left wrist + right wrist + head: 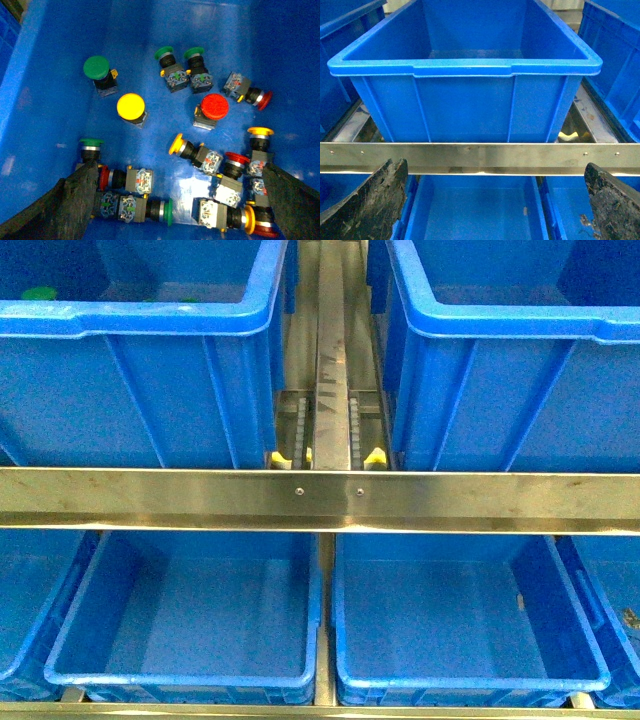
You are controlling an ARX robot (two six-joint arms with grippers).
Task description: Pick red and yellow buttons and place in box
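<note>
The left gripper [177,170] is seen hanging over a blue bin [40,100] of push buttons, its jaws spread wide with nothing gripped between them. A red button [214,106] with a broad cap is found upright near the middle of the floor. A yellow button [131,106] stands apart from it, and bare floor is left around both. A green button [96,67] is placed near the yellow one, toward the side wall. More red-, yellow- and green-capped buttons are heaped on their sides between the fingertips, several of them touching. The right gripper [495,165] is likewise held wide open and empty, facing a steel rail [480,157] that crosses below the rim of a deep bin [465,67]. In the front view neither arm is shown. A lower left bin [180,677] and a lower right bin [470,680] lie open under the rail, and a roller track [330,360] is set in the narrow gap between the upper bins.
</note>
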